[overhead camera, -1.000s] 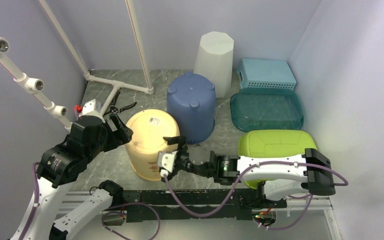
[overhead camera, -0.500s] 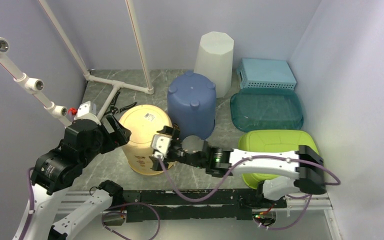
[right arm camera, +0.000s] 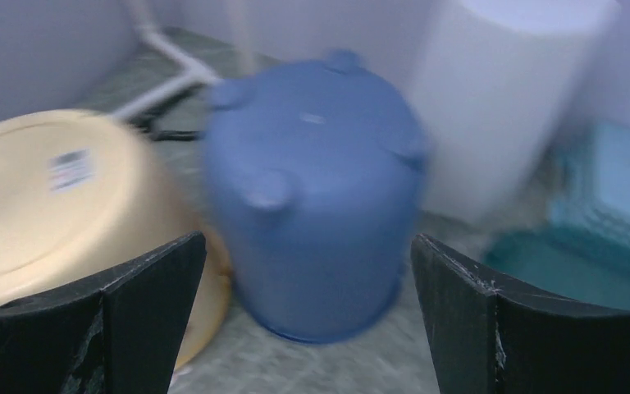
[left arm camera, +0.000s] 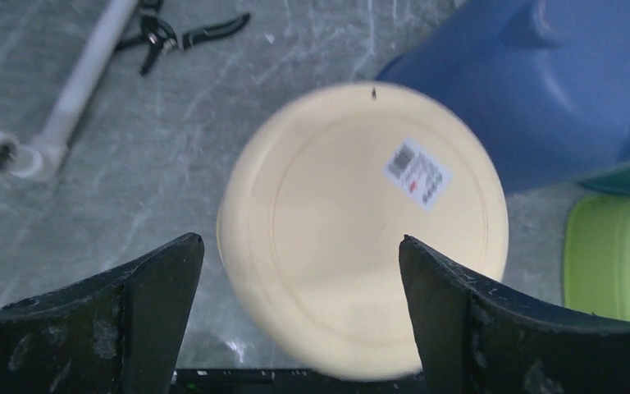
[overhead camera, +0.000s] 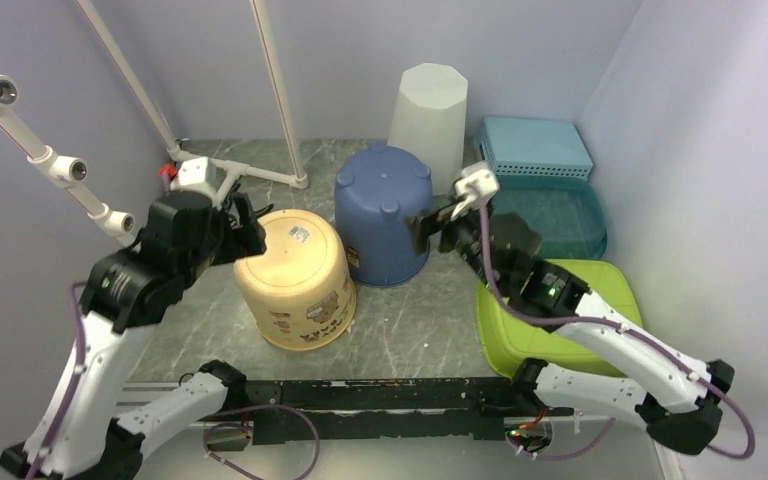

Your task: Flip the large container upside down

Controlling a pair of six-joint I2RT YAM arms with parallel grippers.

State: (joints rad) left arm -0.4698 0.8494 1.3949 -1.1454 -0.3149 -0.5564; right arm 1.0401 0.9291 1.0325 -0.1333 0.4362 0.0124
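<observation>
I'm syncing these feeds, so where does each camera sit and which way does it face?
Top external: above, behind the robot, looking down at the table; left tool and right tool show.
Left wrist: above the cream container, looking straight down; own fingers show.
Right wrist: faces the blue bucket side-on; own fingers show.
Shared: both containers.

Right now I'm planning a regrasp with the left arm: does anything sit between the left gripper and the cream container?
Nothing visible does. The left gripper hangs open over the cream container, whose base faces up, and its wrist view shows that base unobstructed between the fingers. The blue bucket stands beside the container, off that path.
</observation>
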